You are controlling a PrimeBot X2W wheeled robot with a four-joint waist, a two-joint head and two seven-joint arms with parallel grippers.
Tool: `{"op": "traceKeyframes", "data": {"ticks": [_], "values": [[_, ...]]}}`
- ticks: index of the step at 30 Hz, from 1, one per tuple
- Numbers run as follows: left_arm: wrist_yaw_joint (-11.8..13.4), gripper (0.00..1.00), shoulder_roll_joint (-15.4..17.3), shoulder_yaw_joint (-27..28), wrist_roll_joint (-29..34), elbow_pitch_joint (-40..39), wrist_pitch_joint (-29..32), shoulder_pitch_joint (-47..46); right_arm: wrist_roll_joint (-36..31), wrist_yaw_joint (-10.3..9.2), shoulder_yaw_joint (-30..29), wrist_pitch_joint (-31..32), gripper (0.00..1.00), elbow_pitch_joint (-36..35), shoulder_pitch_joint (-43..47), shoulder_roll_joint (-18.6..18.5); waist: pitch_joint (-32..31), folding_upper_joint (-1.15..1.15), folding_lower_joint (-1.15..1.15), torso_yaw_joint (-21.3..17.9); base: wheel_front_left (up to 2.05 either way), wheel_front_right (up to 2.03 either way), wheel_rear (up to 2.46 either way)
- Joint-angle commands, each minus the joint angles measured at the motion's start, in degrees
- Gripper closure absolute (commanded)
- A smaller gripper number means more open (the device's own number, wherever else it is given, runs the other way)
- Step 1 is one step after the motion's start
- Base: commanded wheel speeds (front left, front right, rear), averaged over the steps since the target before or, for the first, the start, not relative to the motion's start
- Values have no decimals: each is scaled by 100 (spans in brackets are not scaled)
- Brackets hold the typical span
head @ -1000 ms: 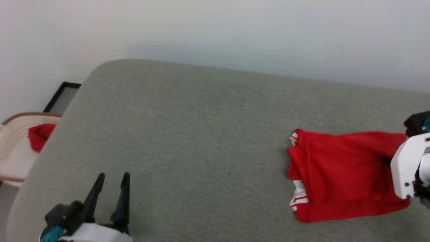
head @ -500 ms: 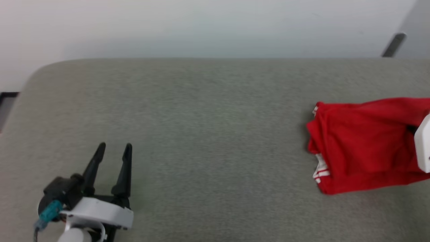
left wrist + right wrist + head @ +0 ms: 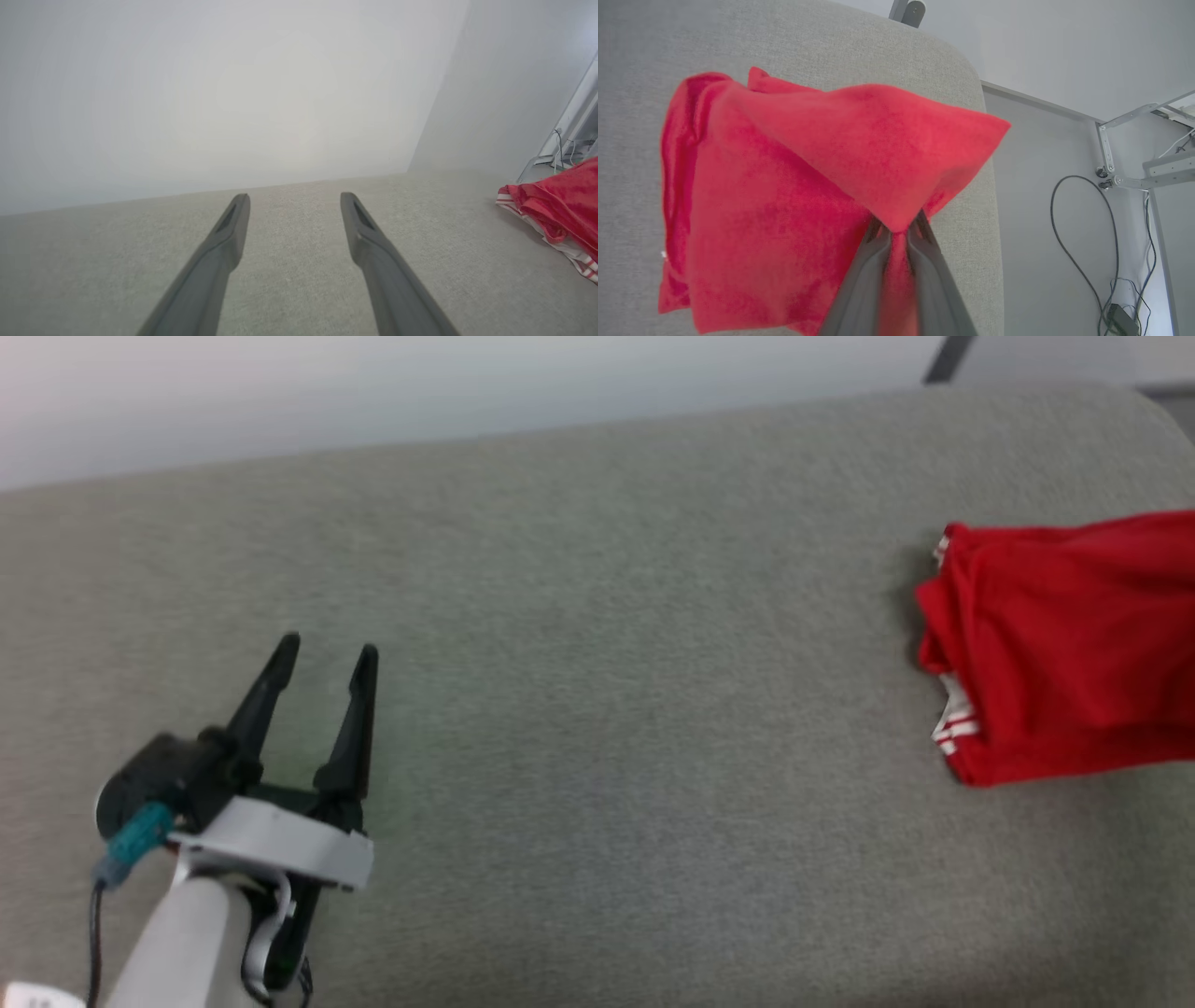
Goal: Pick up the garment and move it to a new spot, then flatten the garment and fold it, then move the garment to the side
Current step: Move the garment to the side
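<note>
At near left my left claw [image 3: 328, 646] hovers spread and empty above the grey worktop [image 3: 607, 709], while at the right edge my right claw [image 3: 899, 227] pinches a corner of the folded red garment [image 3: 1064, 644], best slid low and slowly so its folds hold.

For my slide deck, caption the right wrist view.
Right gripper shut on the red garment, which lies on a grey table top.

Garment [image 3: 1064, 644] on table top — right end, seemingly

No legible text, labels, brands or numbers, garment [image 3: 1064, 644] showing plain red cloth
</note>
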Motion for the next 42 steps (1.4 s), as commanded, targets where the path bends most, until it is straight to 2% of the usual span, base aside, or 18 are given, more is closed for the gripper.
{"op": "traceKeyframes", "data": {"ticks": [1,14,25,32,42], "values": [[-18,0,49,-43,33,15,-3,-128,-6,-7,47,-97,100,67,-123,-47,343,0,0,-331,0,0,0],[-17,0,294,-560,-57,146,3,-974,-184,-7,911,-1354,100,1027,-975,-469,999,0,0,-588,0,0,0],[-17,0,381,-918,-85,235,0,-1520,-830,-7,1449,-2329,100,1902,-1669,-733,1452,0,0,-647,0,0,0],[-17,0,421,-1084,-119,306,-1,-1749,-1283,-7,1422,-2666,100,2578,-1981,-563,1657,0,0,-665,0,0,0],[-17,0,476,-1217,-212,377,-1,-1896,-1528,-7,1152,-3091,100,3300,-2145,-226,1739,0,0,-553,0,0,0]]}}
